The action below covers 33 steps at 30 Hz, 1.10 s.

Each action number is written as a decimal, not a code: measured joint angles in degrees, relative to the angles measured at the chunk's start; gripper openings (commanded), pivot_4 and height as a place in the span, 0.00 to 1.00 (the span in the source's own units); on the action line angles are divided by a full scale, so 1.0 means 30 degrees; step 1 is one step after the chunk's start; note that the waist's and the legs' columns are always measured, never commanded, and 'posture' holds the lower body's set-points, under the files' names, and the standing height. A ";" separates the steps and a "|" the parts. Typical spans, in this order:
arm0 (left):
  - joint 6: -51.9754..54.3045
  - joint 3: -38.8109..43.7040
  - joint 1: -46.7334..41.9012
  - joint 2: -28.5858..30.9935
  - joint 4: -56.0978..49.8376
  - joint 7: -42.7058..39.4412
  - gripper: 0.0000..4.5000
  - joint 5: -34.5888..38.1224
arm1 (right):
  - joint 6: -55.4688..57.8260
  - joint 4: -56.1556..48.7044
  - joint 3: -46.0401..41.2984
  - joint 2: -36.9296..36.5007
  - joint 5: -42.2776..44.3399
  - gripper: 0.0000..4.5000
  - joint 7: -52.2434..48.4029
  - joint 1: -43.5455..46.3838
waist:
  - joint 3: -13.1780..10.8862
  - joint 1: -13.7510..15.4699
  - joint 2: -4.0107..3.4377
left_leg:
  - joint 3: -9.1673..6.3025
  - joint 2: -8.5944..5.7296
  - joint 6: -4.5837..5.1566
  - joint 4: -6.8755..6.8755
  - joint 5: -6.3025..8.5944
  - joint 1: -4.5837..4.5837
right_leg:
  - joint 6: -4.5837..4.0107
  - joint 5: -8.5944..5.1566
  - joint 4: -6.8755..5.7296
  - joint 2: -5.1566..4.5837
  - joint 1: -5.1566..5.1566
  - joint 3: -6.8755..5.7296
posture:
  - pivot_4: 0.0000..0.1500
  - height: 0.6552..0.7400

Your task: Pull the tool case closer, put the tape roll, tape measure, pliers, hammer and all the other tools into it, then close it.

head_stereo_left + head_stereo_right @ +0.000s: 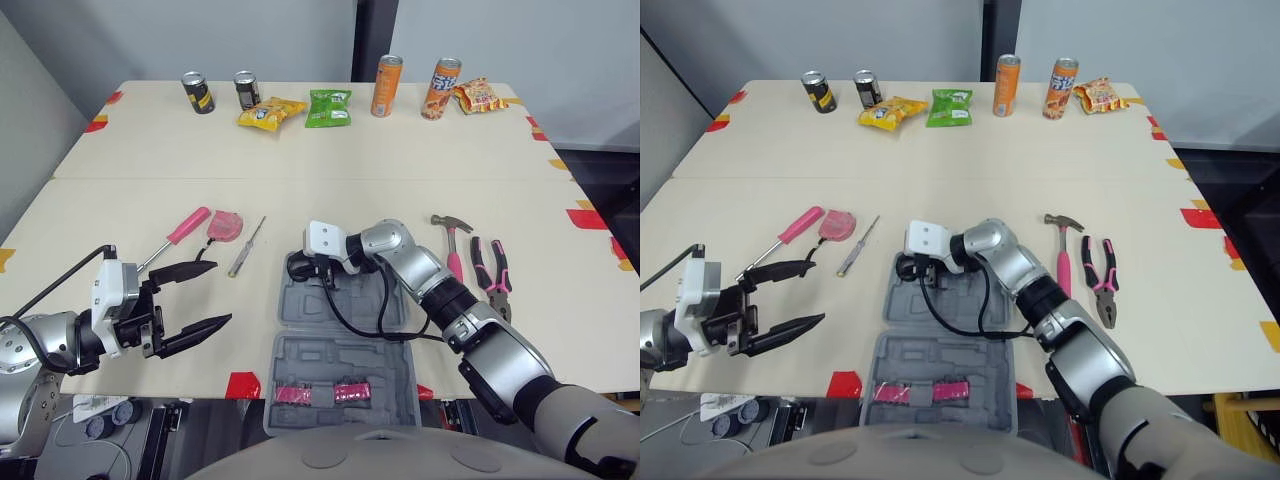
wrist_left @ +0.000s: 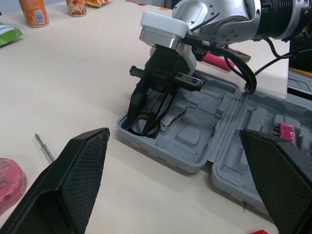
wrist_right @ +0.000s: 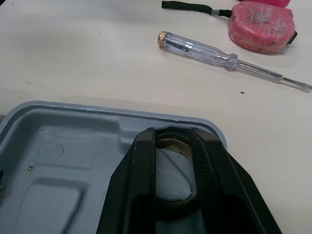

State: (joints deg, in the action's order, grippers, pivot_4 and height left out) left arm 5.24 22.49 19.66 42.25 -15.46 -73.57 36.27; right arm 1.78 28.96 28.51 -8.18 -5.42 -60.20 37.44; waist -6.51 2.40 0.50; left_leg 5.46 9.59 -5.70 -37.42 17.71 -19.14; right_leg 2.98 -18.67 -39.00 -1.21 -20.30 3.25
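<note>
The grey tool case (image 1: 300, 372) lies open near the table's front edge. My right gripper (image 1: 300, 268) reaches down into its far left corner, shut on the black tape roll (image 3: 171, 208), which rests in that corner (image 2: 146, 127). My left gripper (image 1: 222, 292) hovers open and empty, left of the case. Left of the case lie a clear-handled screwdriver (image 1: 246, 247), the pink tape measure (image 1: 226, 224) and a pink-handled screwdriver (image 1: 188, 226). On the case's right are the hammer (image 1: 453, 240) and the pink-handled pliers (image 1: 491, 272).
Two pink pieces (image 1: 320, 393) sit in the near half of the case. My right arm's black cable (image 1: 360, 320) hangs over the case. Several cans and snack packets line the far edge, among them an orange can (image 1: 386, 86) and a green packet (image 1: 328, 107).
</note>
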 measured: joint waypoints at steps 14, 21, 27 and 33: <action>0.0756 0.0869 0.0223 -0.0406 -0.0027 0.0965 1.00 0.0954 | 0.2360 -0.8025 -0.4031 -0.1196 0.5683 0.26 -0.0187 -0.2370 | 0.0001 0.0285 0.0002 | -0.0013 0.0011 -0.0009 0.0000 0.0007 -0.0003 | 0.0001 0.0000 0.0038 0.0019 -0.0002 -0.0008 | 1.00 1.00; 0.0748 0.2961 0.0524 -0.1588 0.0437 0.2861 1.00 0.1482 | 0.3811 -1.0537 -0.9001 -0.4226 0.8941 0.26 0.0720 -0.4875 | 0.0003 0.0487 0.0006 | -0.0039 0.0016 -0.0023 0.0046 0.0015 0.0000 | 0.0003 0.0001 0.0175 0.0034 0.0108 -0.0005 | 1.00 1.00; 0.0095 0.4275 0.2572 -0.2030 0.1712 0.3108 1.00 0.0815 | 0.2998 -0.9929 -1.4355 -0.7837 0.9738 0.26 0.1097 -0.9893 | -0.0001 0.0847 0.0008 | -0.0068 0.0021 -0.0032 0.0091 0.0028 0.0004 | 0.0038 0.0021 0.0364 0.0032 0.0209 -0.0007 | 1.00 1.00; -0.0724 0.4556 0.3096 -0.2021 0.3707 0.2365 1.00 0.0343 | 0.2305 -0.9563 -1.8458 -0.8799 1.0938 0.31 0.1087 -1.4566 | 0.0001 0.0897 0.0009 | -0.0083 0.0065 -0.0035 0.0144 0.0030 0.0067 | 0.0024 0.0023 0.0493 -0.0028 0.0259 -0.0038 | 1.00 1.00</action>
State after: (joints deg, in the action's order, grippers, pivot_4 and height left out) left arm 3.07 36.16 28.94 36.19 -4.34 -66.47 37.30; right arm 8.69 0.27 -26.87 -34.58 27.40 -56.94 -6.26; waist -6.50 5.09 0.53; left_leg 5.21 9.78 -5.81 -36.98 17.80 -18.94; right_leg 3.05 -18.60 -37.52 -1.30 -19.52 3.14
